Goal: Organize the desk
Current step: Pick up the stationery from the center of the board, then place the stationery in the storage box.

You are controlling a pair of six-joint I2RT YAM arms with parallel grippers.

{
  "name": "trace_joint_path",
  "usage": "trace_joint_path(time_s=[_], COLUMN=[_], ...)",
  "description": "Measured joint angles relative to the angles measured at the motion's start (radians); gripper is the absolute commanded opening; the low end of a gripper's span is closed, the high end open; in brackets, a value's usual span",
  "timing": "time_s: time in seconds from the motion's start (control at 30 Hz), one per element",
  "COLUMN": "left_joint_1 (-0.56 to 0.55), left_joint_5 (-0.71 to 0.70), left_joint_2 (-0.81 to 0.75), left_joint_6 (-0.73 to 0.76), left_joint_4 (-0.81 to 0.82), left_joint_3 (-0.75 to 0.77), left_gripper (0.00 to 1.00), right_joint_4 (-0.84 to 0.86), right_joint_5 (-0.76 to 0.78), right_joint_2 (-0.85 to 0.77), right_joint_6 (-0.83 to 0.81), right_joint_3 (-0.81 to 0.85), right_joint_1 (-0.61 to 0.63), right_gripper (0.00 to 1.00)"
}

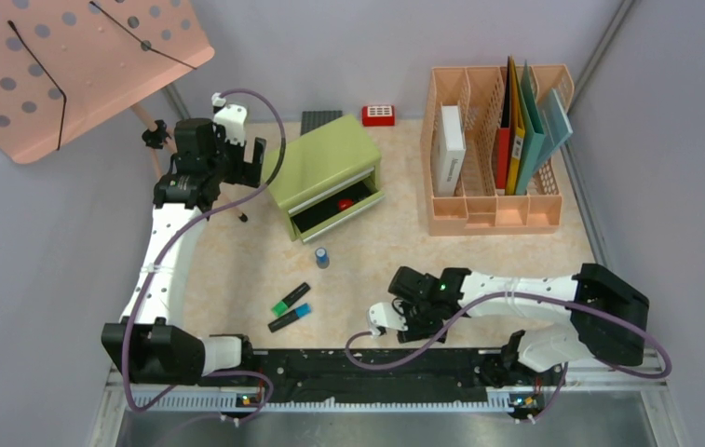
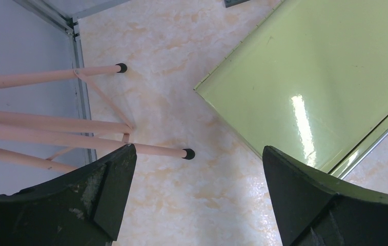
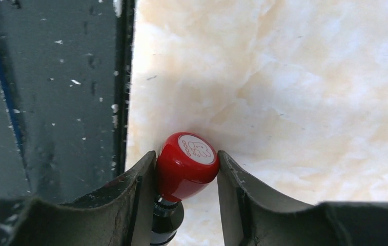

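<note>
The table [image 1: 237,270] is beige with a marble pattern, walled in grey, and lies beneath both hands. The right hand [image 3: 186,156] is grasping a red knob [image 3: 181,174] on the table, well in front of the green cabinet [image 1: 325,168]. The left hand [image 2: 198,149] hangs released, spread wide, just left of that cabinet.

Two markers were counted, a green marker [image 1: 291,299] and a blue marker [image 1: 290,318], along with one drawer cabinet [image 1: 322,160], one file rack [image 1: 495,212], one small bottle [image 1: 322,257] and two red knobs [image 3: 185,165].

The left end effector [image 2: 198,149] gapes above the desk [image 2: 171,77] beside green cabinet [image 2: 309,77].
</note>
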Motion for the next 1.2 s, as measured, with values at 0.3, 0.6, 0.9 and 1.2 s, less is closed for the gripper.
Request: trace_joint_path(time_s=[0.3,0.6,0.9,1.2], left_joint_1=[0.0,0.0,0.0,0.0], left_joint_5=[0.002,0.004,-0.011,-0.024], left_joint_2=[-0.029,-0.063,-0.081,-0.081], left_joint_6=[0.006,0.01,0.033,0.039], left_joint_4=[0.013,0.038,0.054,0.072], left_joint_3=[-0.018,-0.043,-0.08,-0.094], left_gripper=[0.99,0.99,0.99,0.99], right_joint_4=[-0.071,-0.064,-0.026,0.013], right_joint_5=[0.098,0.153,0.195,0.196], right_joint_2=[0.048,0.238,0.517,0.602], right_joint_6=[-0.091,-0.385,-0.661,-0.865], right_joint_3=[0.237,0.589,0.885,0.966], right_joint_1=[-0.06,-0.158,-0.224,-0.236], right_gripper=[0.19,0.17,0.17,0.17])
